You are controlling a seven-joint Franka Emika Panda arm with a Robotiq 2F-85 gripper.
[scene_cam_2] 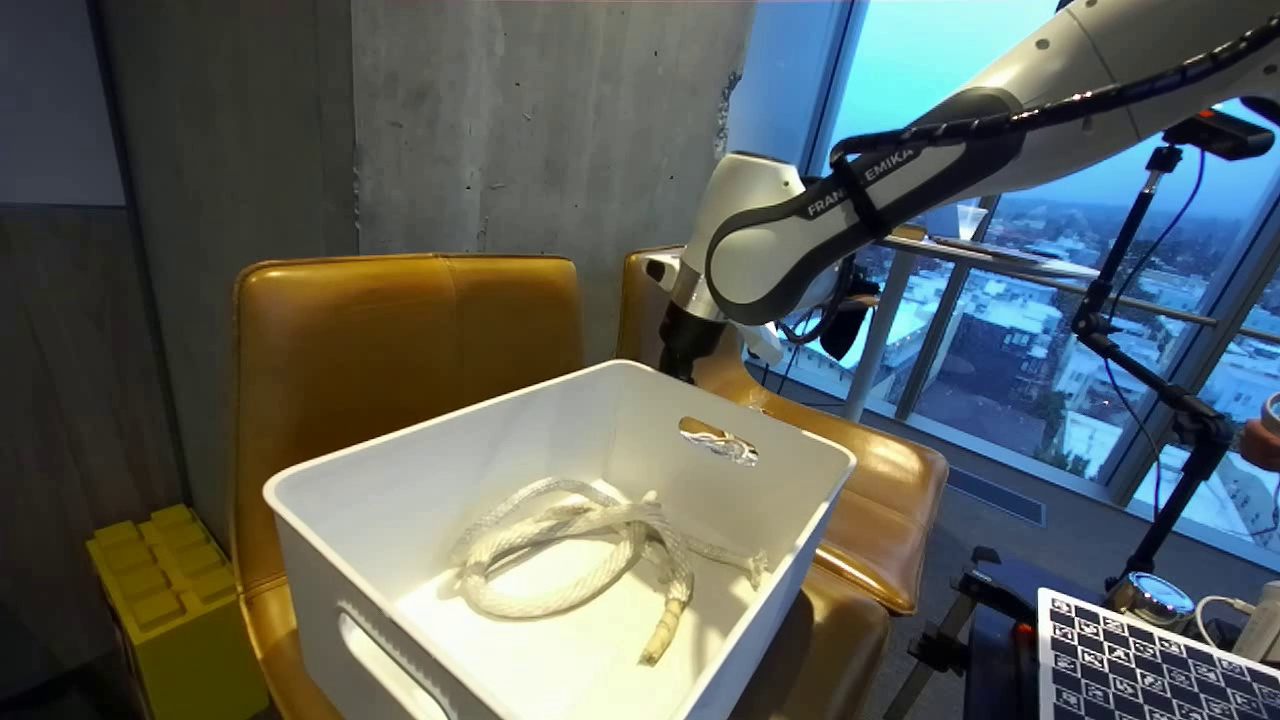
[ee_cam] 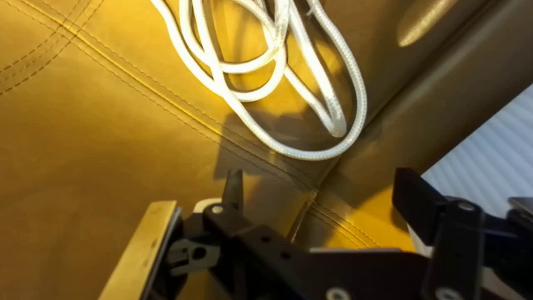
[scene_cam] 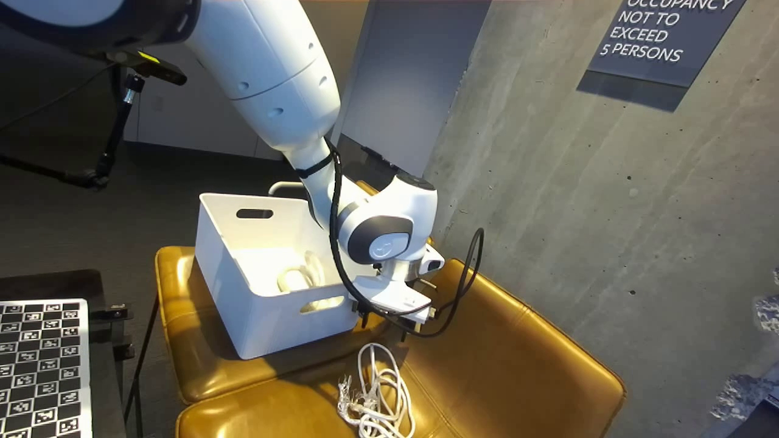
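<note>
My gripper [scene_cam: 384, 328] is open and empty above the tan leather chair [scene_cam: 499, 359], beside the white box [scene_cam: 292, 325]. In the wrist view, its fingertips [ee_cam: 320, 183] are wide apart with only leather seam between them. A loose bundle of white rope [ee_cam: 327, 89] lies on the chair ahead of the fingers, apart from them; it also shows in an exterior view [scene_cam: 372, 420]. A thicker white rope [scene_cam_2: 545, 600] lies coiled inside the box. In an exterior view, the box's far wall [scene_cam_2: 690, 390] hides the fingertips. The box also shows beside the right finger [ee_cam: 491, 154].
The box stands on a second tan chair [scene_cam_2: 410, 330] placed against the first. A concrete wall [scene_cam: 608, 201] rises behind the chairs. A checkered marker board [scene_cam: 45, 365] lies on a dark stand. A camera on an arm [scene_cam_2: 1220, 135] and a yellow block [scene_cam_2: 165, 580] stand nearby.
</note>
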